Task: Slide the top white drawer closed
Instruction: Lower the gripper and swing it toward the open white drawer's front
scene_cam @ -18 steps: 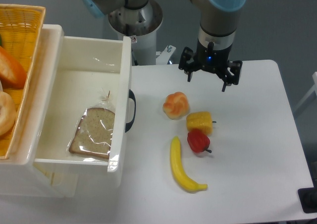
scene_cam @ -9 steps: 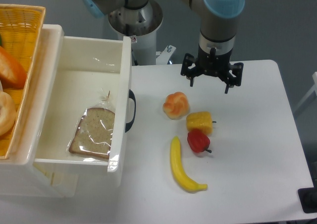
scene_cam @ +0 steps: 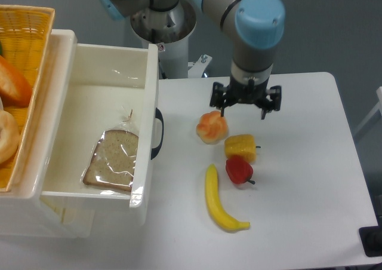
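Note:
The top white drawer (scene_cam: 146, 132) stands pulled far out to the right, its dark curved handle (scene_cam: 158, 132) on the front face. A bagged slice of bread (scene_cam: 111, 159) lies inside it. My gripper (scene_cam: 244, 104) hangs open over the table, right of the handle by well over a hand's width, just above a round bun (scene_cam: 212, 127). Nothing is between its fingers.
A corn piece (scene_cam: 240, 147), a red pepper (scene_cam: 239, 169) and a banana (scene_cam: 219, 201) lie on the white table (scene_cam: 310, 180) below the gripper. A yellow woven basket (scene_cam: 18, 55) with food sits on top of the drawer unit at far left.
The gripper has shifted left and slightly toward the front, from the table's back area to just above the bun. The drawer has not moved.

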`<state>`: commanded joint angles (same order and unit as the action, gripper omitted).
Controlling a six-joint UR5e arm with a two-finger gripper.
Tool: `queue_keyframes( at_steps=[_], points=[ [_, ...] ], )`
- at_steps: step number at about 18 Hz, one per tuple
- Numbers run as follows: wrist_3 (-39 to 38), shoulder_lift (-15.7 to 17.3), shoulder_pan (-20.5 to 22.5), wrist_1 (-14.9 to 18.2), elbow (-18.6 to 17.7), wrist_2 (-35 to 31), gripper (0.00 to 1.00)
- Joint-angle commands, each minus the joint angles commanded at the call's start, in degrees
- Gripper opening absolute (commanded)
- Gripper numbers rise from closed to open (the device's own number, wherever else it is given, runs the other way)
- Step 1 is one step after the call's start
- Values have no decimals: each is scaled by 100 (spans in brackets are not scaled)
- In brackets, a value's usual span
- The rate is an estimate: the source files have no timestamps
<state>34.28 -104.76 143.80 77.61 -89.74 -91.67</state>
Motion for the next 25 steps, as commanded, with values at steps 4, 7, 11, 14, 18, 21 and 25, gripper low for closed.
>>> queue_keyframes(
  at_steps=[4,7,11,14,18,21,25],
  points=[
    [-44,-211,-98,0,0,254,100],
    [-71,-247,-54,9,0,693,100],
    [-79,-378,-10,9,9,1142,100],
    [-79,-475,43,17,0,1371,100],
    [-44,-545,43,18,0,1380,100],
    [-62,-712,25,17,-9,1415,100],
    [-44,-748,8,35,-79,1415,100]
  ],
)
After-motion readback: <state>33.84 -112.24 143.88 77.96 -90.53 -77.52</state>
